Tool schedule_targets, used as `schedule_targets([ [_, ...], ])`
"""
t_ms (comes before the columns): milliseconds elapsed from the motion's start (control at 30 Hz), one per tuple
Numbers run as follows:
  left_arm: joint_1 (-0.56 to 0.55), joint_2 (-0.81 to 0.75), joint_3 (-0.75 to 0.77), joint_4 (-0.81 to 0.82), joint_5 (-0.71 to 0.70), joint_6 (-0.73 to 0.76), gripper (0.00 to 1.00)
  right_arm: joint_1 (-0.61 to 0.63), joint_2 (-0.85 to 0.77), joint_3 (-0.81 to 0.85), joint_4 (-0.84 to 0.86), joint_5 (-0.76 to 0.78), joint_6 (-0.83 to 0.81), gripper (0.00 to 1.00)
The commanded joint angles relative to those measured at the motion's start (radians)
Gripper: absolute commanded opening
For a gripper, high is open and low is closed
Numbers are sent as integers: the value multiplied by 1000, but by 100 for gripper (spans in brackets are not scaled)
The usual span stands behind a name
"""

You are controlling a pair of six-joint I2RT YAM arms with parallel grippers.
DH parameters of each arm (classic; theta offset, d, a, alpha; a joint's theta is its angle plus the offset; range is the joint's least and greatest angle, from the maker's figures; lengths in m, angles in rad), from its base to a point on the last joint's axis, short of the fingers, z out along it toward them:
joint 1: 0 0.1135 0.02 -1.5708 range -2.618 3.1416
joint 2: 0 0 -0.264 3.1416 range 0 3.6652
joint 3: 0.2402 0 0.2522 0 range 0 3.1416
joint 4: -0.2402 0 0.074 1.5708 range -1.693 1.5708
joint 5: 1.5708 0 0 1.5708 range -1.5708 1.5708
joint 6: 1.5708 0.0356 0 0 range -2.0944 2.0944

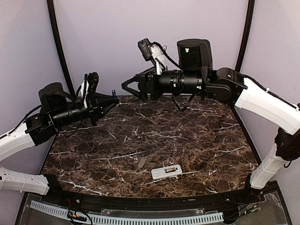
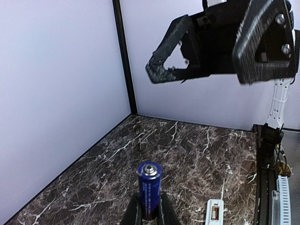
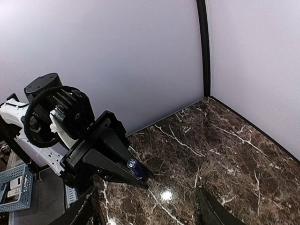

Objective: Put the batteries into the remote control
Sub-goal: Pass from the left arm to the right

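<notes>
One dark blue battery (image 2: pixel 149 186) stands upright between the fingers of my left gripper (image 2: pixel 149 213), which is shut on its lower end, high above the table's back left. From above, the battery (image 1: pixel 113 93) pokes up from the left gripper (image 1: pixel 112 100). My right gripper (image 1: pixel 125 86) hangs open just right of it, with nothing between its fingers (image 3: pixel 210 210). In the right wrist view, the battery (image 3: pixel 135 168) and the left gripper (image 3: pixel 143 177) lie ahead of it. The white remote control (image 1: pixel 166 172) lies near the front edge with its slot facing up, and also shows as the remote control (image 2: pixel 214 212).
A small flat grey cover piece (image 1: pixel 142 162) lies on the dark marble table (image 1: pixel 197 136) just left of the remote. Pale walls close the back and sides. A black post (image 2: pixel 124 56) stands in the back corner.
</notes>
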Motion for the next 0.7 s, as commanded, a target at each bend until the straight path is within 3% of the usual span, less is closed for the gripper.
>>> schedule_targets([
  [0, -9, 0, 49, -191, -136, 111, 0, -52, 2, 113, -383, 69, 200, 66],
  [133, -13, 36, 84, -287, -184, 119, 0, -74, 40, 157, -490, -2, 297, 64],
  [433, -15, 83, 148, -469, -118, -22, 0, -76, 115, 189, -470, -141, 334, 63],
  [667, -25, 70, 142, -501, -128, -57, 0, -77, 198, 183, -285, -267, 466, 56],
])
